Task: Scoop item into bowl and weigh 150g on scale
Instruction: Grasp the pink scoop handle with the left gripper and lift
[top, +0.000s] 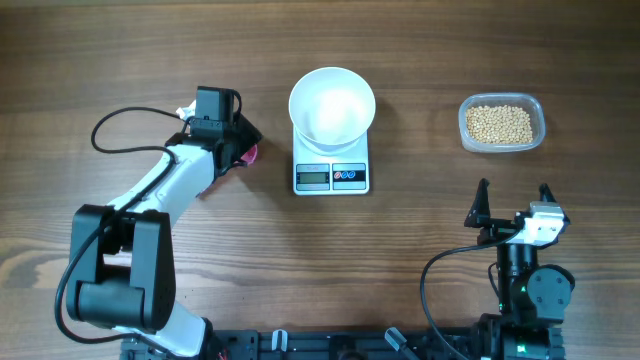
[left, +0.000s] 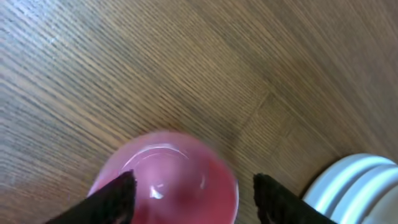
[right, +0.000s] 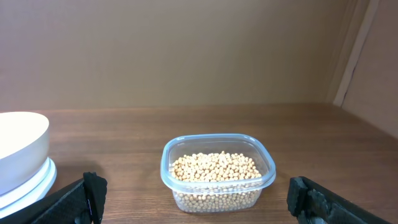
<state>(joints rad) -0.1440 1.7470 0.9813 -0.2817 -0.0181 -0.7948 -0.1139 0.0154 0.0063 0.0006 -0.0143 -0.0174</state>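
1 white bowl (top: 332, 103) on 1 scale (top: 332, 150), centre far, display (top: 313, 177) too small to read, 1 clear tub (top: 541, 125) w/ beans (top: 500, 124) far right, 1 pink scoop (left: 168, 180) left, L gripper (left: 193, 186) released astride it, R gripper (top: 512, 195) wide apart, near right

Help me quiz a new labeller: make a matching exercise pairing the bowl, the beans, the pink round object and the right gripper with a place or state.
1 bowl
2 beans
3 pink round object
4 right gripper

A in the clear tub
B on the scale
C open, holding nothing
D between the open jaws of the left gripper

Pairs: 1-B, 2-A, 3-D, 4-C
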